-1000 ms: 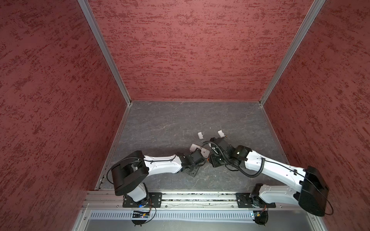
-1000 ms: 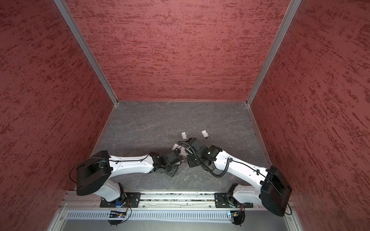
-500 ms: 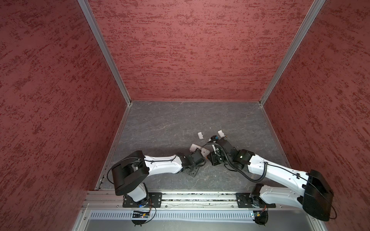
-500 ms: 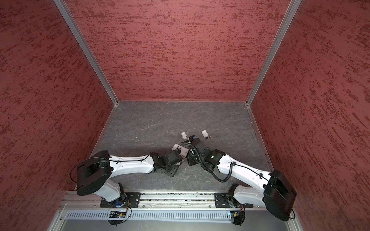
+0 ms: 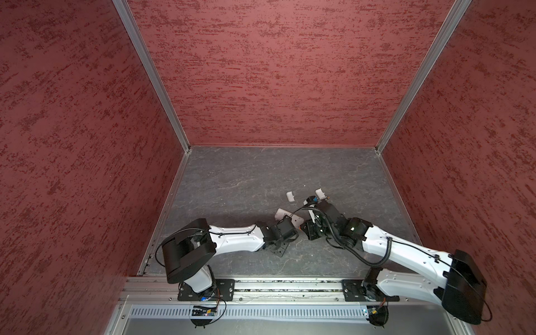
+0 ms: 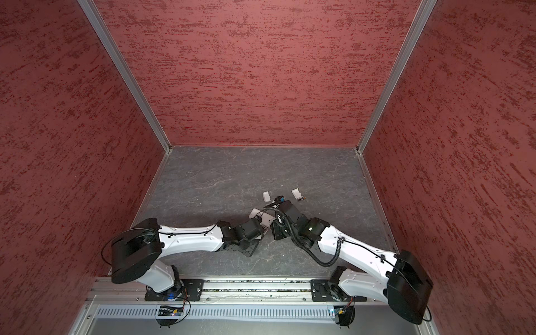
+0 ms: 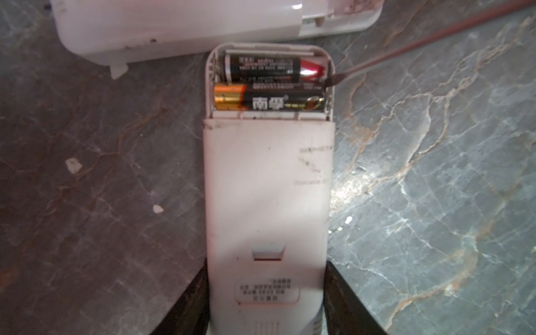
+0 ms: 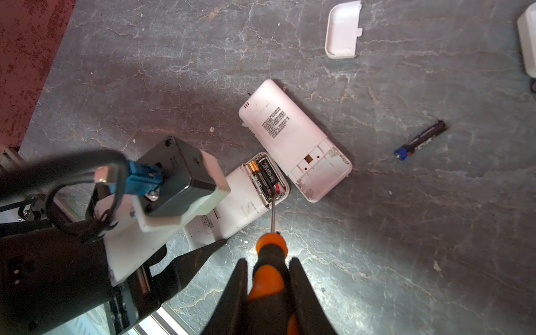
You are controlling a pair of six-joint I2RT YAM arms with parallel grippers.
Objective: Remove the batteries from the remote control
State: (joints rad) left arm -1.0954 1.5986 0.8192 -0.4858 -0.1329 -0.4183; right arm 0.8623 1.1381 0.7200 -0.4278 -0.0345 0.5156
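Rough red walls (image 5: 72, 145) close me in on the left, at the back and on the right. Aluminium posts (image 5: 150, 75) stand in the two far corners. Under my arms lies a grey bench (image 5: 246, 179) veined like marble.

My left claw (image 7: 265, 265) is clamped across the width of a white remote control (image 7: 266, 179), with one finger on each long side. The remote lies back-up on the bench with its battery bay uncovered. My right claw (image 8: 268, 261) is closed tight on the orange-and-black handle of a screwdriver (image 8: 271, 246). Its thin shaft slants down to the bay, and the tip sits at the bay's side wall, against the ends of the batteries.

There are two remotes: the one I hold, and a second remote (image 8: 290, 139) just beside its open end, also back-up, with an empty bay. I am sure of three batteries. Two lie side by side in the held remote's bay, a gold-ended battery (image 7: 269, 100) and a red-ended battery (image 7: 269, 68). A loose battery (image 8: 420, 140) with a blue end lies on the bench, apart from both remotes. In both top views two white covers rest farther back, a left cover (image 5: 290, 196) and a right cover (image 5: 320, 193), set apart from each other. A small dark thing (image 5: 325, 199) lies against the right one — I cannot tell what it is. There is one screwdriver.
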